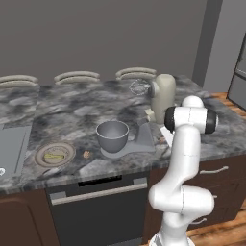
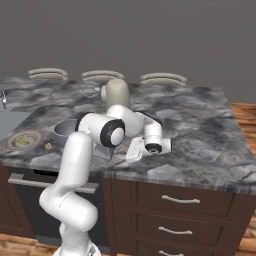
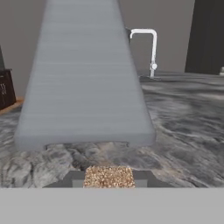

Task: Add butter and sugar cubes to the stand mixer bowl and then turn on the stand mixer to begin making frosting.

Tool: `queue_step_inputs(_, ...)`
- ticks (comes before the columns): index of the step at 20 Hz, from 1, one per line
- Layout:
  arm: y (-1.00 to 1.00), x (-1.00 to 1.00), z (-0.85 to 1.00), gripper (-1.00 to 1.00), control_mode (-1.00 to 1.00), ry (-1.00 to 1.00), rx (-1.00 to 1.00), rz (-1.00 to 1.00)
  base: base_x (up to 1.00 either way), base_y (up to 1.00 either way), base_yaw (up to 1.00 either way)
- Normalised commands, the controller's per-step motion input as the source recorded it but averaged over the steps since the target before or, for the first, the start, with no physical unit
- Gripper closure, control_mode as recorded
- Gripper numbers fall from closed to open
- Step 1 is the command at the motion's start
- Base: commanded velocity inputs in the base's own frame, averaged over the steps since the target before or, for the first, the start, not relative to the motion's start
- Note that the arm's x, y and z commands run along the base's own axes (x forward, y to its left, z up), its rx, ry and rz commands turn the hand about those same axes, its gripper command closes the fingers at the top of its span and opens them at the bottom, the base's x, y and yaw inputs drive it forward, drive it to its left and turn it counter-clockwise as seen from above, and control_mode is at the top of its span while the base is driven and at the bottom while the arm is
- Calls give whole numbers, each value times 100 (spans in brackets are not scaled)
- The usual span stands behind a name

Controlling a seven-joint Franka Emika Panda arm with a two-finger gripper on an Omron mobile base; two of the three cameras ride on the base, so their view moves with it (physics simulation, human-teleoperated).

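In the hand view a tan speckled sugar cube [image 3: 108, 176] sits between my gripper's [image 3: 108, 180] dark fingertips [image 3: 75, 178], which press its sides low on the counter. The stand mixer's grey neck [image 3: 83, 78] rises right in front. My hand [image 2: 136, 149] lies on the counter just right of the stand mixer [image 2: 117, 92]. The grey stand mixer bowl [image 1: 112, 134] stands on the mixer's base plate [image 1: 139, 144], with the cream head [image 1: 163, 91] tilted up behind it. The yellow butter [image 1: 54, 155] rests on a tan plate [image 1: 67, 150] to the left. Another sugar cube [image 1: 86, 154] lies beside that plate.
A sink [image 1: 12, 149] is set into the counter's left end, with its faucet [image 3: 148, 43] behind. Three stool backs [image 1: 77, 77] line the counter's far edge. Below the front edge are a dishwasher [image 1: 96, 192] and drawers [image 2: 180, 200].
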Motion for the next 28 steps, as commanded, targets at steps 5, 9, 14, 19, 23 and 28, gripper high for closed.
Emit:
queue_step_inputs(5,-3,-5,1,100,-100,-6,0,-2,0,0,0)
queue_step_inputs(9,-15,-46,59,100,-100,-12,0,-4,0,0,0)
queue_step_inputs(14,-17,-84,97,100,-100,-5,0,-10,0,0,0)
queue_step_inputs(19,-8,-81,100,100,-100,0,0,-14,0,0,0)
queue_step_inputs(23,0,-82,99,100,-100,0,-1,-15,0,0,0)
queue_step_inputs(28,15,-91,89,100,-100,-1,-7,-14,0,0,0)
